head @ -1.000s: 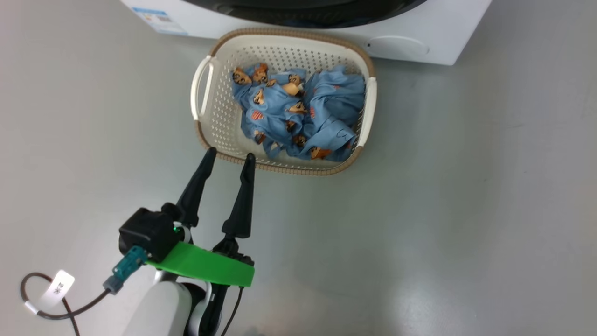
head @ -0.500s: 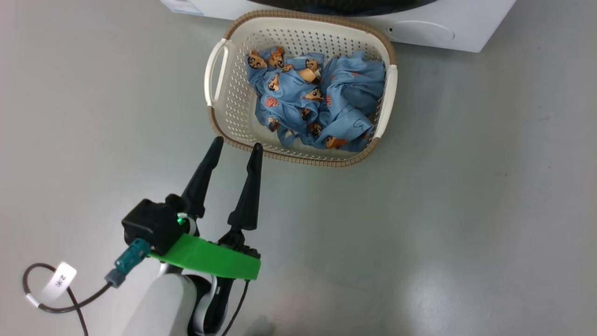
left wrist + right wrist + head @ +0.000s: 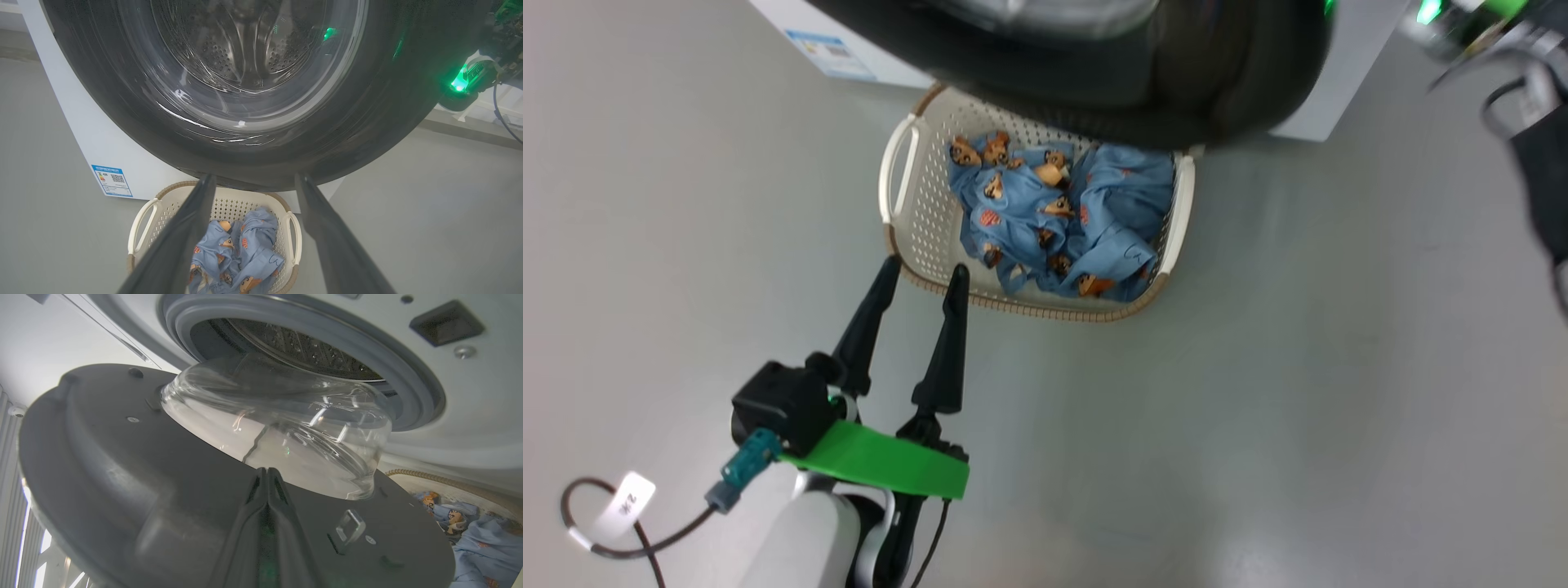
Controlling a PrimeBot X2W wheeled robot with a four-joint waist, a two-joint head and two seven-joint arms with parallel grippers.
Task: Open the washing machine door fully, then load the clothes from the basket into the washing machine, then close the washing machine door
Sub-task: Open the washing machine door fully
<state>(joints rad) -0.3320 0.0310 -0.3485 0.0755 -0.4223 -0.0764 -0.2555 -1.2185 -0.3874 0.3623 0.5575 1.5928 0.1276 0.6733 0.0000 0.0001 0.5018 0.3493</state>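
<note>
Lighting is diffuse and even, with soft glare on the floor (image 3: 1241, 523) to the right of the left gripper (image 3: 925, 264). Ahead of that gripper the washing machine door (image 3: 1094, 90) is smeared by motion blur in the head view, and its glass carries bright streaks and green glints in the left wrist view. The right gripper (image 3: 266, 475) is out of focus, with blown-out light at its lower left.

Smooth grey floor (image 3: 1339, 367), glossy, pale glare lower right

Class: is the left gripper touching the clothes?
Apart. In the head view the left gripper is short of the clothes, with bare basket between them.
</note>
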